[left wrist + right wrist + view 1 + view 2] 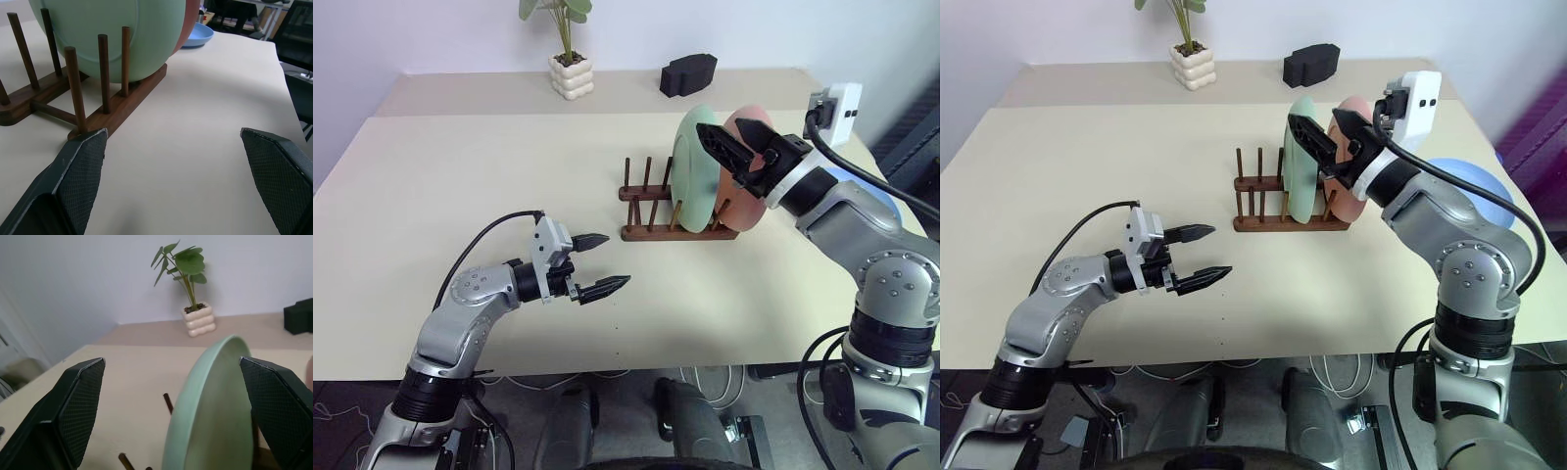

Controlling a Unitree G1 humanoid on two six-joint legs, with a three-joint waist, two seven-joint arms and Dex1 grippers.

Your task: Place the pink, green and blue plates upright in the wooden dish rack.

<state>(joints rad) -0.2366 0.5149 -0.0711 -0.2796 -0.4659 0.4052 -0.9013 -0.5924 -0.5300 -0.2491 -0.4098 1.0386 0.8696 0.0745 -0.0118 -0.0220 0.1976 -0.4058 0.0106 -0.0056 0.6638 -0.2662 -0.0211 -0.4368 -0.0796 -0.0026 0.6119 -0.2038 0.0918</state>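
Rack: the dark brown wooden dish rack point(677, 211) sits mid-counter point(460, 176).
Plates in rack: pale green plate point(693, 166) and pink plate point(1349, 157) stand upright.
Blue plate point(196, 35): flat on the counter past the rack.
Right gripper point(1324, 134): fingers apart above the green plate's rim, gripping nothing.
Left gripper point(599, 262): fingers apart, empty, near the rack.

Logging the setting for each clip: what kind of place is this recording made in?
Probably an office or lab set up for a tabletop test, not a kitchen: a plain beige table against a bare wall, a potted plant, and office chairs behind the wooden dish rack.
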